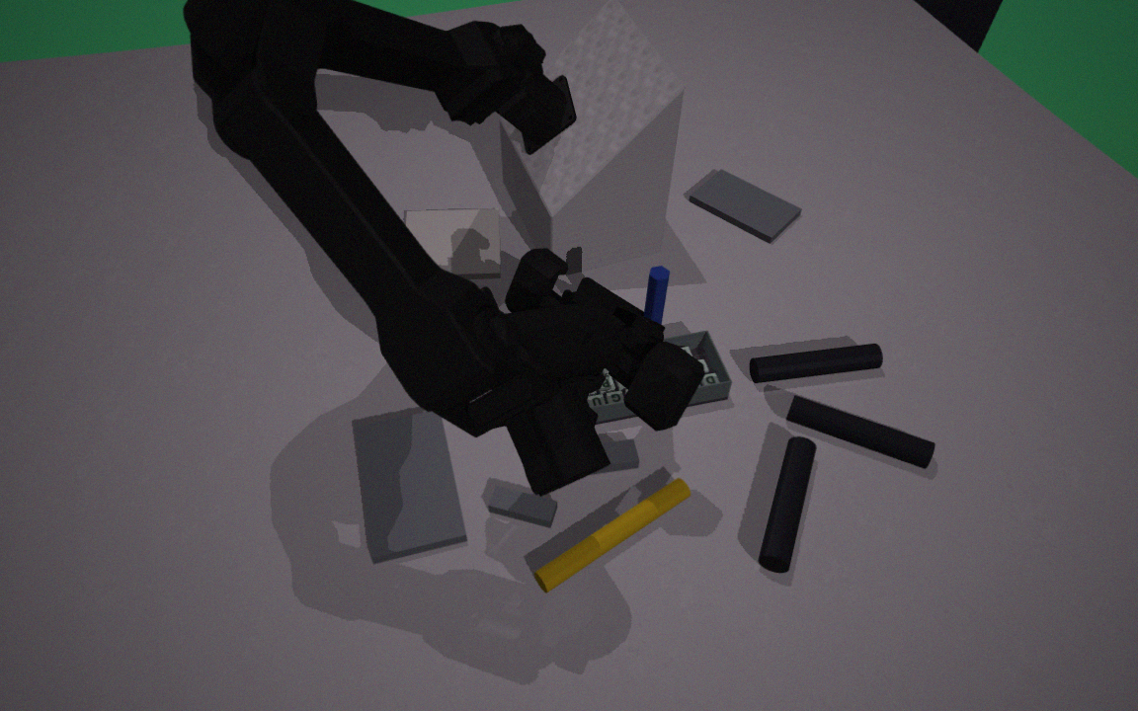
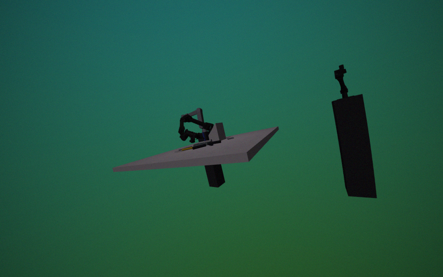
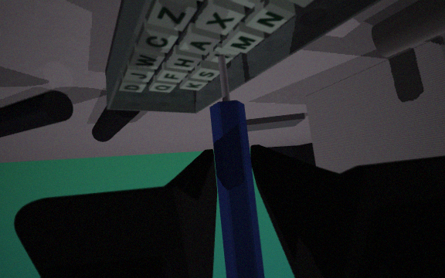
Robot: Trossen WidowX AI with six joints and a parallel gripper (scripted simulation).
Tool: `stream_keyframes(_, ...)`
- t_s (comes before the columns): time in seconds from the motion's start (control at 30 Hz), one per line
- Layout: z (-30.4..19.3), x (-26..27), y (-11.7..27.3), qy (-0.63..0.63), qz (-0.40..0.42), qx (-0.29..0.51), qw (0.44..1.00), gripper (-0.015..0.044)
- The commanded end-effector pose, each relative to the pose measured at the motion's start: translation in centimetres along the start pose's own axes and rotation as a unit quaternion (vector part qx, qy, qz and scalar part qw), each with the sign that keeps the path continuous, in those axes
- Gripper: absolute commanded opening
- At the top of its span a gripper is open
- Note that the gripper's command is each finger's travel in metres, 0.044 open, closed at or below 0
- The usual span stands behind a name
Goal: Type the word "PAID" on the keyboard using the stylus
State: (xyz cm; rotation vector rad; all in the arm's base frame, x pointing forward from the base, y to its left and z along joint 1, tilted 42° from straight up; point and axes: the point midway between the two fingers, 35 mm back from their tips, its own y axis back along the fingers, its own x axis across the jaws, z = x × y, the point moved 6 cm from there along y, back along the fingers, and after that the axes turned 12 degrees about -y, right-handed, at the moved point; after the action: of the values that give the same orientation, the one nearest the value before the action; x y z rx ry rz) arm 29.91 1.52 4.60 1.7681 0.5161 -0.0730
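Observation:
My gripper [image 3: 232, 155] is shut on the blue stylus [image 1: 657, 296] [image 2: 204, 136] [image 3: 230, 135], its thin grey tip pointing at the keyboard. The keyboard [image 1: 688, 407] [image 3: 161, 105] is a grey tray of white lettered keys, partly hidden under my gripper in the top view. In the wrist view the tip is at the I key [image 3: 220, 50], between the S key [image 3: 207, 73] and the M key [image 3: 243, 42]. The tip covers most of that key's letter, and contact is hard to tell. The A key [image 3: 200, 45] and D key [image 3: 131, 86] show; the P key is out of the wrist view.
A tall pale sloped block [image 1: 617, 225] stands behind the keyboard. Black cylinders [image 1: 816, 363] [image 1: 861, 432] [image 1: 787, 504] lie to the right. A yellow rod [image 1: 612, 534] lies in front, near small grey blocks [image 1: 520, 505]. A larger grey slab [image 1: 405, 486] lies left, another [image 1: 743, 204] behind right.

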Motion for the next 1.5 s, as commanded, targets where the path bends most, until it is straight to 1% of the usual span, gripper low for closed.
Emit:
stream_keyframes(0.0, 0.0, 0.0, 0.0, 0.001, 0.000, -0.001, 1.000, 0.0081)
stream_keyframes(0.13, -0.6, -0.1, 0.4, 0.002, 0.000, -0.001, 1.000, 0.0081)
stream_keyframes(0.33, -3.1, -0.6, 1.8, 0.002, 0.000, -0.001, 1.000, 0.0081)
stream_keyframes(0.5, -3.0, -0.6, 1.6, 0.005, -0.003, -0.002, 1.000, 0.0085)
stream_keyframes(0.67, -3.0, -0.6, 1.6, 0.005, -0.003, -0.002, 1.000, 0.0051)
stream_keyframes(0.73, -3.1, -0.4, 1.5, 0.005, -0.003, -0.002, 1.000, 0.0000)
stream_keyframes(1.17, -5.8, 4.6, -0.1, 0.002, 0.001, 0.000, 1.000, 0.0000)
stream_keyframes(1.47, -4.2, 4.9, -1.1, 0.002, 0.001, 0.000, 1.000, 0.0000)
